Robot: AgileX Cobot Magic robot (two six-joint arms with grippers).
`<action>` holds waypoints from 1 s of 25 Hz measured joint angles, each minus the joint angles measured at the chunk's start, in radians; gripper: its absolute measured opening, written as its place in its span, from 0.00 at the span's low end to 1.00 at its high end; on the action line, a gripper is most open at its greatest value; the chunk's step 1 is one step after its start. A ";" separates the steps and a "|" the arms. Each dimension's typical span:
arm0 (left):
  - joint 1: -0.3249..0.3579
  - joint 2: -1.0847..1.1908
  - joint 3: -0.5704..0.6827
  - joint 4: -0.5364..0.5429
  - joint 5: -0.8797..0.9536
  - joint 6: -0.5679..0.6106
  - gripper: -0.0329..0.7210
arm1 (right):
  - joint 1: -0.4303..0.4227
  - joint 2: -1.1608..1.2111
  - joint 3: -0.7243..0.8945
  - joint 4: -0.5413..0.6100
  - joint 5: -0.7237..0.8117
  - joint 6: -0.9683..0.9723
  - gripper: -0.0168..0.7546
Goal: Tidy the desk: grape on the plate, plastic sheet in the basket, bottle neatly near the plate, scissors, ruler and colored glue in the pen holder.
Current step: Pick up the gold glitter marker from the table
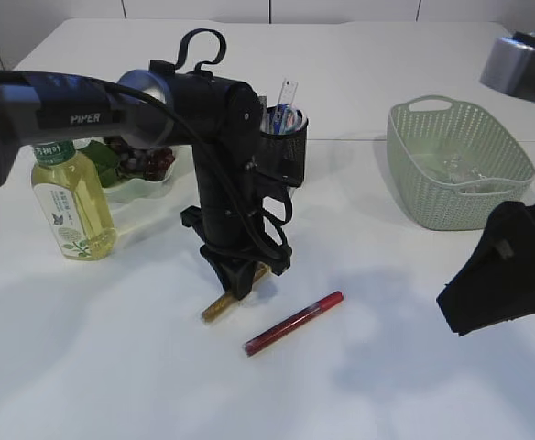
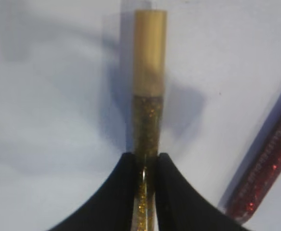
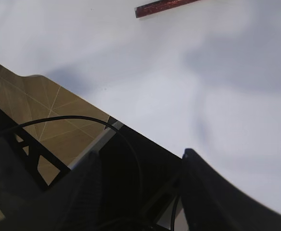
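The left gripper (image 2: 144, 166) stands straight down over the table with its two black fingers (image 2: 115, 192) pinched on the gold glue (image 2: 149, 86), one pad on each side of the glitter-filled barrel. From the wrist view the tube runs straight out ahead of the fingers, its long axis square to the line across the pads, the plain gold cap at the far end and a long stretch of barrel passing back between them. The tube seems to lie on the table, not yet lifted. The red glue (image 2: 268, 163) lies just off to one side of the fingers, slanting away from the gold one and not touching it. To do this step well, I would keep the pinch firm and lift straight up before swinging anywhere, since the grip sits near the middle and the capped end could droop or twist in the pads; a slow rise would also keep it clear of the red tube. Then it wants tipping upright so it drops end-first into the pen holder (image 1: 284, 147) behind the arm, which already has things in it. The right gripper (image 3: 140, 192) hangs near the table edge, fingers spread and empty, well away from both tubes.
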 joint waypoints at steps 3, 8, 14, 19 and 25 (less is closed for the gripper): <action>0.000 -0.028 0.000 -0.009 0.004 0.000 0.16 | 0.000 0.000 0.000 0.000 0.000 0.000 0.56; 0.000 -0.117 0.077 -0.032 0.004 0.000 0.16 | 0.000 0.000 0.000 0.000 0.000 0.000 0.56; 0.000 -0.298 0.319 -0.097 -0.072 0.000 0.16 | 0.000 0.000 0.000 0.000 0.000 0.000 0.56; -0.002 -0.503 0.552 -0.112 -0.414 0.000 0.16 | 0.000 0.000 0.000 0.000 0.000 0.000 0.56; -0.002 -0.605 0.655 -0.058 -0.792 0.000 0.16 | 0.000 0.000 0.000 0.000 0.000 -0.002 0.56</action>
